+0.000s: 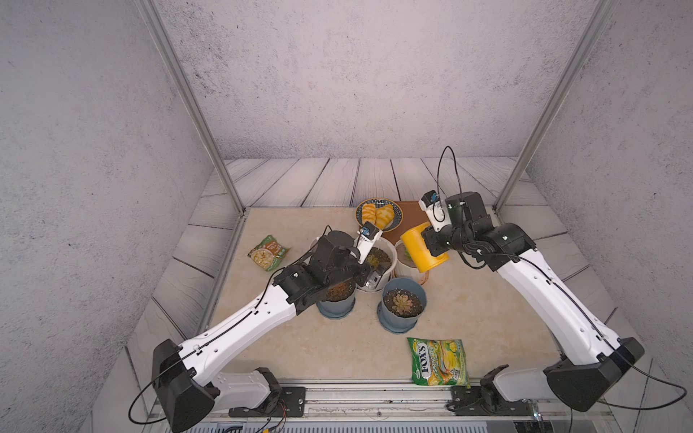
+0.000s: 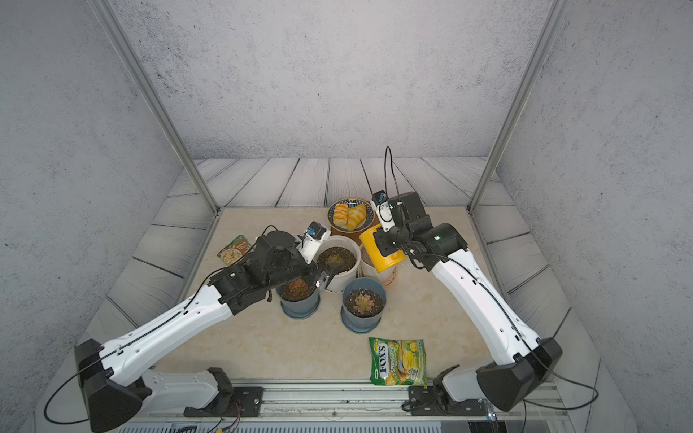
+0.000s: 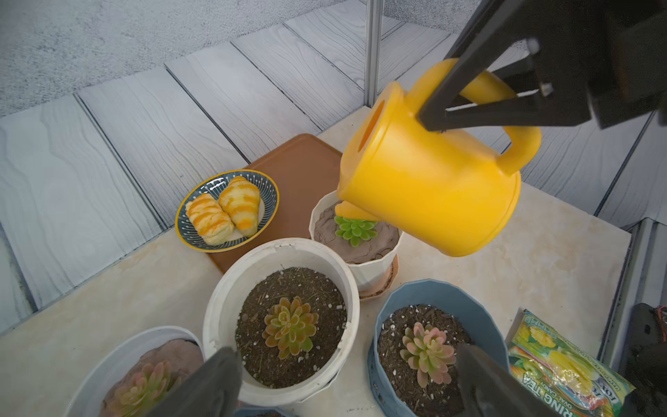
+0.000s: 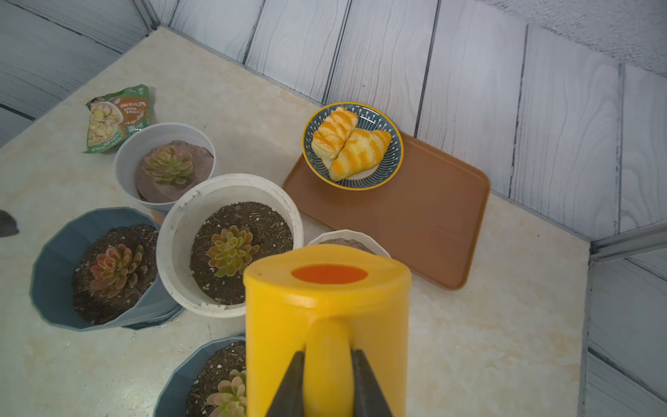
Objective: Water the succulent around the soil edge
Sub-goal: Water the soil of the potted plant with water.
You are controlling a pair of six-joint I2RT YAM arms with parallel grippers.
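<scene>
Take the table [image 1: 322,348] as a dial with 6 at the robot's side. Nearest, at about 5, lies a candy bag [image 1: 438,361]; it plays no part. Near the middle stands a blue pot [image 1: 397,324], and at its 11 a round white pot [image 3: 223,299]. The left gripper [image 3: 344,352] hovers over this one with its jaws spread wide and nothing between them. At 12 of the blue pot stands the faceted pot [image 3: 371,274] with the green succulent [image 3: 355,229]. I judge this one to be the target, because the can [image 1: 425,249] hangs tilted above it. The right gripper [image 4: 327,355] pinches the handle of the can. In the left wrist view the spout [image 3: 352,211] is just above the far leaves of the rosette, and no water is visible. To pour well, move the spout outward to the soil [image 3: 375,245] beside the rim. Hold the tilt small and lead the spout slowly around the ring, so the leaves remain dry and nothing runs over. Farthest, at 12, a plate [image 3: 269,205] rests on a tray [image 3: 299,162]; the can should not swing over it.
</scene>
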